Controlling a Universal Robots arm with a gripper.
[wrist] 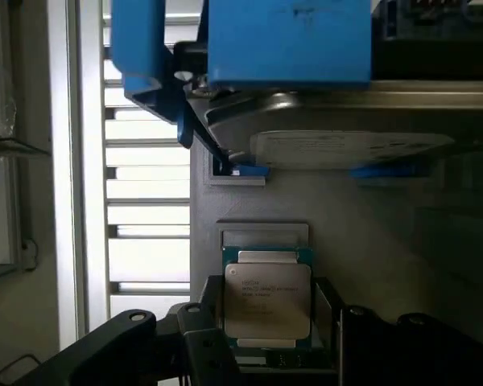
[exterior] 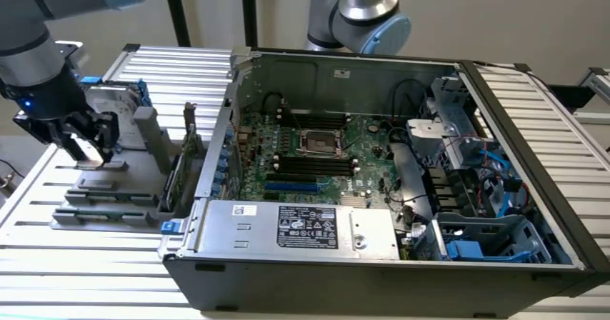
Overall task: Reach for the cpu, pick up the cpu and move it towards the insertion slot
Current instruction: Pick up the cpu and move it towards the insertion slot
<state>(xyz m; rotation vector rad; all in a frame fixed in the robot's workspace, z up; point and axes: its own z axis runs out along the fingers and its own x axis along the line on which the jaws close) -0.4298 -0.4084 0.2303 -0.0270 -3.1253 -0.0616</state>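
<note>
Hand [wrist: 267, 354] fingers spread wide, straddling the cpu [wrist: 267, 300] on both sides.

The cpu [wrist: 267, 299] has a smooth brushed-metal top; the holder [wrist: 402, 241] is matt grey plastic.

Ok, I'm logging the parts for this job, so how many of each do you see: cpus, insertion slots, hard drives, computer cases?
cpu: 1
insertion slot: 1
hard drive: 1
computer case: 1
Total: 4
</note>
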